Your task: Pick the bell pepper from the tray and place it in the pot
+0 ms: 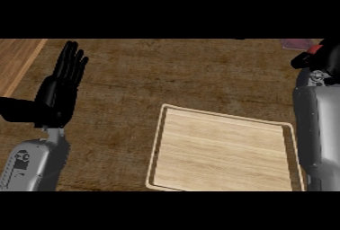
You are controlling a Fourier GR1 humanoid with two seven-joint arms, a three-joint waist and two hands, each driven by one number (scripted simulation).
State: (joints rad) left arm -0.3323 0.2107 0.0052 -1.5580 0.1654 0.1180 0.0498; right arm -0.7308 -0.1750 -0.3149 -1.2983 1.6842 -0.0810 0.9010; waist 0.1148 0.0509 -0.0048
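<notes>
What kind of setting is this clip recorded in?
Probably a kitchen counter: a dark wood-grain countertop with a light wooden tray lying on it. The left robot hand rests open at the left; the right robot hand at the upper right holds something red, mostly hidden.

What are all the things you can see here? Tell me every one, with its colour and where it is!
counter: one, dark brown wood grain, fills most of the view; a lighter wood strip runs along its upper left.
tray: one, pale wood with a raised rim, lower middle to right; nothing shows on the part in view.
red thing: one, only a small part shows, upper right, in the right hand; too hidden to say what it is.
pinkish patch: one, top right edge, too cut off to name.
left hand: one, black, at the left, open with fingers up, resting.
right hand: one, black, upper right corner, curled round the red thing.
forearms: two, grey, left one lower left, right one along the right edge.
</notes>
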